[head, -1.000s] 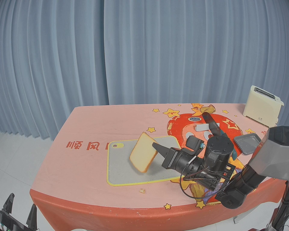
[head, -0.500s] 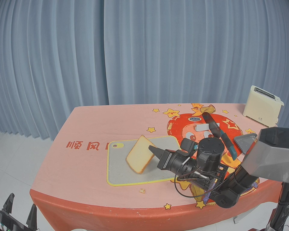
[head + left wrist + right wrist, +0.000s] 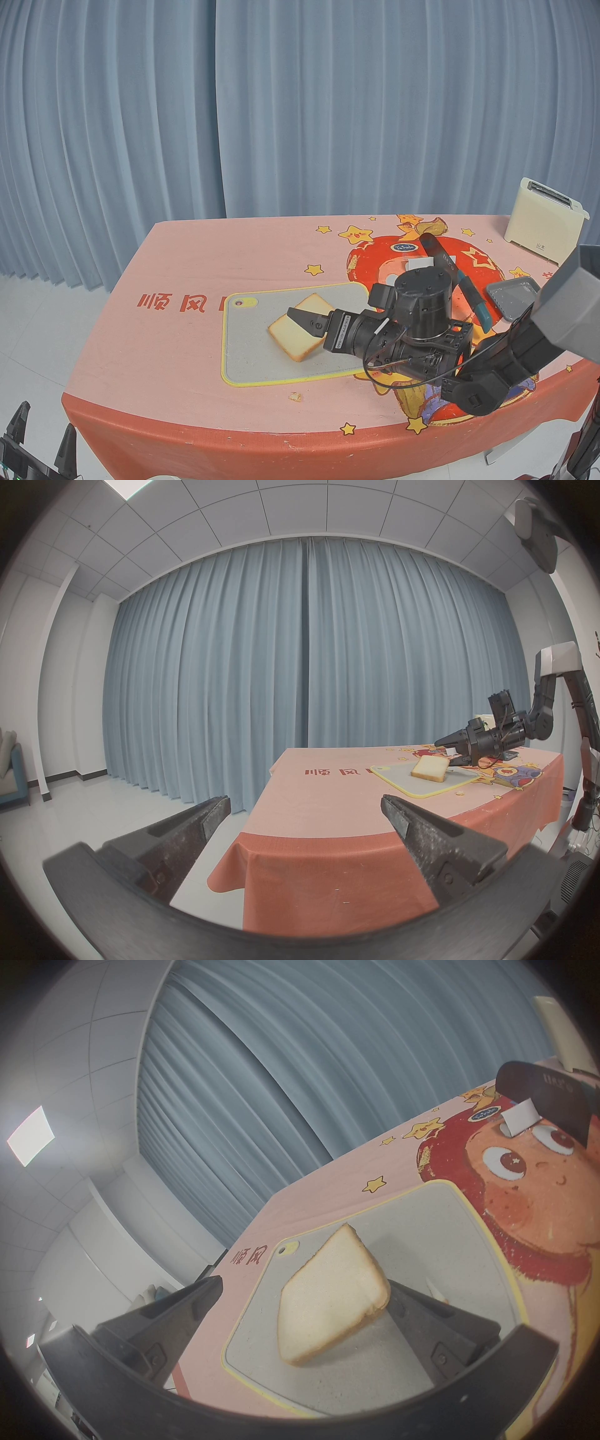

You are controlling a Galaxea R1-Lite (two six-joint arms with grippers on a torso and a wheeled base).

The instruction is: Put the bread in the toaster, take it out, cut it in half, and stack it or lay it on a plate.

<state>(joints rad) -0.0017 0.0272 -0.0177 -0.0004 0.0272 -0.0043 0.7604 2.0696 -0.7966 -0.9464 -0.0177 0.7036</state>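
A slice of bread [image 3: 299, 328] lies on the grey, yellow-rimmed cutting board [image 3: 256, 356], one edge slightly raised. My right gripper [image 3: 301, 317] hovers low over its right side, open. In the right wrist view the bread [image 3: 328, 1297] sits between the spread fingers of the right gripper [image 3: 303, 1288], its edge against one finger [image 3: 431, 1329]. The white toaster [image 3: 544, 219] stands at the far right corner. My left gripper [image 3: 45, 420] hangs open off the table's near left corner, well away from the table. In the left wrist view the left gripper [image 3: 305, 804] holds nothing, with the bread [image 3: 430, 767] far off.
A dark-bladed knife [image 3: 445, 262] with a teal handle lies right of the board, behind my right arm. A grey square plate [image 3: 515, 294] sits beside it. A crumb [image 3: 295, 396] lies near the front edge. The table's left end is bare cloth.
The right gripper carried the tilted bread down and leftward onto the cutting board, then opened and let it go. The left arm stayed still.
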